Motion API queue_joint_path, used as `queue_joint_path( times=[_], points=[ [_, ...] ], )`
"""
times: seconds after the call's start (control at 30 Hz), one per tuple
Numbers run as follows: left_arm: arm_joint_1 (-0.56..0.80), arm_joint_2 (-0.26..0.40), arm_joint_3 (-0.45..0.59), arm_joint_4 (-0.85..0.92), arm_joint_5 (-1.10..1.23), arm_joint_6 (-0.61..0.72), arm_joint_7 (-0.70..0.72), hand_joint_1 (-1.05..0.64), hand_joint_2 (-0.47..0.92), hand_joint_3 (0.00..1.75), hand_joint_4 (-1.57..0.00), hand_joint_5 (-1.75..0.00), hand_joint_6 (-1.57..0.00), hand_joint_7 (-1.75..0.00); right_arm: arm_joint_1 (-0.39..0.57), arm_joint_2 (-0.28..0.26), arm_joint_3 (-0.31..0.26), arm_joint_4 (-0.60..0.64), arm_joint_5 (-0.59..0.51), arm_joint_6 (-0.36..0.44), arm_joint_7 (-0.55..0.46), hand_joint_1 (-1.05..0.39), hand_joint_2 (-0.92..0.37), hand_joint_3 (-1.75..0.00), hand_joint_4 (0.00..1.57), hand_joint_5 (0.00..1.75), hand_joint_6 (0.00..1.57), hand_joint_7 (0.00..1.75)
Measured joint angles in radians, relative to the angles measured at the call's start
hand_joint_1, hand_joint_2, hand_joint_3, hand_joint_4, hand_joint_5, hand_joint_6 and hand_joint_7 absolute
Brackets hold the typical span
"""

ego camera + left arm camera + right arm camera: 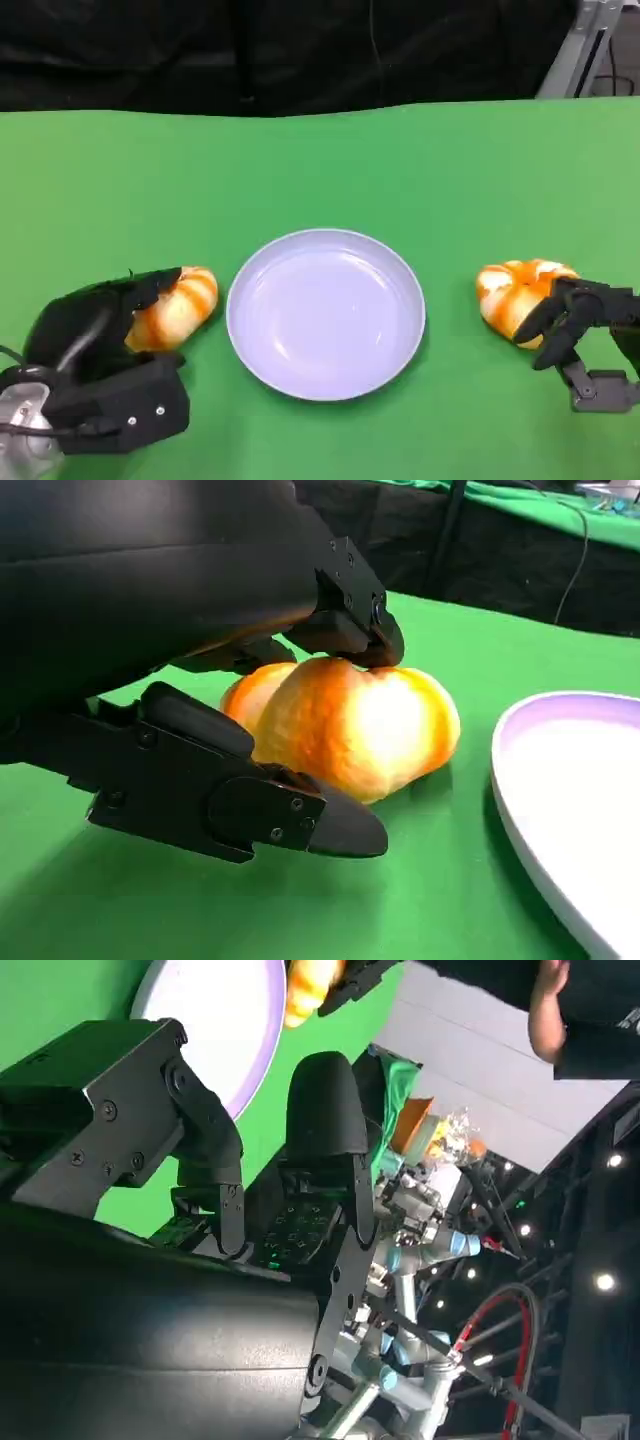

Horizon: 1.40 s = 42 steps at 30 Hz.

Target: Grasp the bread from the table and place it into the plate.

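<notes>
Risk assessment first. Left bread (178, 305) is enclosed by the left hand (100, 335): in the left wrist view one finger (345, 625) is pressed on top of the loaf (350, 725) and a thumb (230, 800) is set low along its near flank, but the loaf is judged not to be gripped yet, and it appears to rest on the green surface (320, 160) as yet. The hand is seen on one end only; the loaf could pivot out and drop short of the plate (326, 313), or strike the rim (520, 800), which lies just beside it. Soft crust may also be crushed if squeezed hard.

Right bread (515, 292) sits at 3 o'clock from the plate, apart from it. The right hand (580, 325) has its fingers over the loaf's outer end; how far they are closed, and whether they are clear above the loaf's level, cannot be told, but it holds nothing. A push rather than a grasp would slide it across the surface.

Orientation: the left loaf lies at 9 o'clock from the plate, its long axis taken to run roughly 8 to 2 o'clock, free end toward the plate. The right loaf's axis is judged to run about 10 to 4 o'clock, with one end toward the plate.
</notes>
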<state>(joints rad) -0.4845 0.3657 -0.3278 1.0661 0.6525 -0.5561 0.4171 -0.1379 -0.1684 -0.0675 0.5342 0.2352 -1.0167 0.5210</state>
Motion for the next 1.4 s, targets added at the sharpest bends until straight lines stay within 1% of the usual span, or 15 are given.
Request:
queue_joint_path(
  times=[0.3,0.33,0.37,0.43,0.47,0.53,0.6,0.67,0.87,1.13,1.17,1.2,1.23,1.3,1.4],
  points=[
    [-0.021,-0.003,-0.024,0.03,0.001,0.004,0.013,-0.67,0.92,0.14,-0.43,0.0,-0.46,-0.01,0.0,0.0,0.0,0.0,-0.007,-0.001,-0.003,0.26,-0.52,-1.14,1.03,1.23,1.04,1.03],
    [-0.021,-0.003,-0.025,0.031,0.001,0.004,0.013,-0.47,0.9,0.1,-0.44,-0.01,-0.46,-0.01,0.0,0.0,0.0,0.0,-0.007,-0.001,-0.003,0.26,-0.52,-1.14,1.02,1.23,1.04,1.03],
    [-0.022,-0.003,-0.027,0.033,0.001,0.003,0.014,-0.4,0.9,0.07,-0.45,-0.01,-0.46,0.0,0.0,0.0,0.0,0.0,-0.007,0.0,-0.003,0.25,-0.52,-1.14,1.02,1.23,1.04,1.03],
    [-0.024,-0.003,-0.033,0.037,0.002,0.001,0.016,-0.34,0.9,0.05,-0.45,-0.01,-0.46,0.0,0.0,0.0,0.0,-0.005,-0.006,0.005,-0.003,0.25,-0.51,-1.15,1.02,1.23,1.04,1.03],
    [-0.024,-0.003,-0.036,0.039,0.002,-0.002,0.017,-0.23,0.89,0.03,-0.45,0.0,-0.46,0.0,0.0,0.0,0.0,-0.008,-0.005,0.007,-0.003,0.25,-0.51,-1.15,1.03,1.23,1.04,1.03],
    [-0.026,-0.003,-0.04,0.041,0.002,-0.006,0.018,-0.17,0.89,0.02,-0.45,0.0,-0.46,0.0,0.001,0.0,0.0,-0.01,-0.005,0.009,-0.004,0.25,-0.51,-1.15,1.03,1.23,1.04,1.03],
    [-0.026,-0.003,-0.04,0.043,0.001,-0.008,0.018,-0.15,0.89,0.01,-0.46,0.0,-0.47,0.0,0.001,0.0,0.0,-0.011,-0.009,0.01,-0.006,0.25,-0.51,-1.16,1.03,1.23,1.04,1.04],
    [-0.026,-0.003,-0.041,0.044,0.001,-0.01,0.018,-0.06,0.89,0.01,-0.45,0.0,-0.47,0.0,0.001,0.0,0.0,-0.011,-0.012,0.01,-0.008,0.26,-0.51,-1.17,1.03,1.23,1.04,1.04],
    [-0.027,-0.003,-0.045,0.044,0.001,-0.009,0.016,0.01,0.92,0.02,-0.48,-0.01,-0.5,-0.01,0.001,0.0,0.0,-0.014,-0.012,0.012,-0.009,0.28,-0.5,-1.19,1.03,1.24,1.04,1.04],
    [-0.029,-0.003,-0.054,0.044,0.001,-0.007,0.017,0.02,0.92,0.02,-0.49,-0.01,-0.5,-0.01,0.001,0.0,0.001,-0.014,0.002,0.017,0.0,0.29,-0.5,-1.19,1.02,1.25,1.04,1.04],
    [-0.029,-0.003,-0.054,0.044,0.001,-0.007,0.017,-0.02,0.92,0.13,-0.65,-0.27,-0.72,-0.17,0.001,0.0,0.001,-0.014,0.002,0.017,0.0,0.26,-0.5,-1.18,1.02,1.24,1.04,1.04],
    [-0.029,-0.004,-0.054,0.046,0.001,-0.007,0.022,-0.06,0.92,0.21,-0.56,-0.81,-0.79,-0.38,0.001,0.0,0.001,-0.014,0.001,0.018,0.0,0.24,-0.5,-1.18,1.02,1.24,1.04,1.04],
    [-0.03,-0.007,-0.054,0.051,-0.001,-0.007,0.033,-0.07,0.92,0.23,-0.51,-1.03,-0.8,-0.49,0.001,0.0,0.0,-0.014,-0.001,0.018,-0.002,0.24,-0.5,-1.17,1.02,1.23,1.04,1.04],
    [-0.038,-0.017,-0.05,0.063,-0.007,-0.007,0.054,-0.09,0.92,0.25,-0.47,-1.21,-0.8,-0.58,0.001,0.0,0.0,-0.014,-0.006,0.017,-0.007,0.23,-0.51,-1.17,1.03,1.23,1.04,1.04],
    [-0.048,-0.023,-0.05,0.075,-0.018,-0.006,0.067,-0.09,0.92,0.26,-0.46,-1.25,-0.8,-0.61,0.001,0.0,0.0,-0.014,-0.014,0.017,-0.009,0.23,-0.51,-1.16,1.03,1.23,1.04,1.04]
  ],
)
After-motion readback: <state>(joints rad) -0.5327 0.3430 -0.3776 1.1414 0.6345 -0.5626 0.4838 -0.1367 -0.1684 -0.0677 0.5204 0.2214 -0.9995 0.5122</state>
